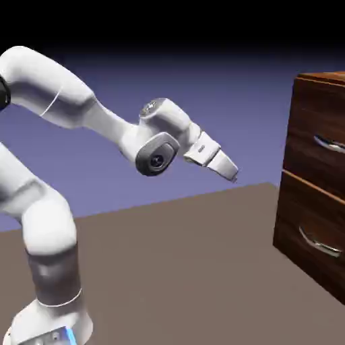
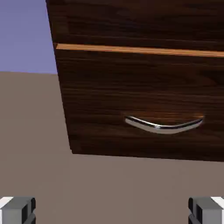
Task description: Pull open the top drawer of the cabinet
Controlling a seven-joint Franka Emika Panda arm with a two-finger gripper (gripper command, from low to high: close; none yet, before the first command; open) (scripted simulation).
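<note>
We see two small grey fingertips (image 2: 17, 211) at the bottom edge of the hand view, far apart with only bare brown counter (image 2: 109, 188) between them: the pincer (image 1: 232, 174) is released, holding nothing. Beyond them sits the boxy dark brown wood-grain cabinet (image 2: 131, 26), with a thin lighter seam between its two fronts. The handle we see there is a curved silver bar (image 2: 164, 124) on the lower drawer front (image 2: 109, 96).

In the exterior view we have the white arm (image 1: 81, 108) reaching right, pincer tilted down toward the cabinet and well apart from it, in mid-air above the counter. The upper dark walnut-grain drawer front (image 1: 317, 124) sits flush with the lower one at the right edge; its silver handle (image 1: 330, 143) is untouched. Top drawer shut.
</note>
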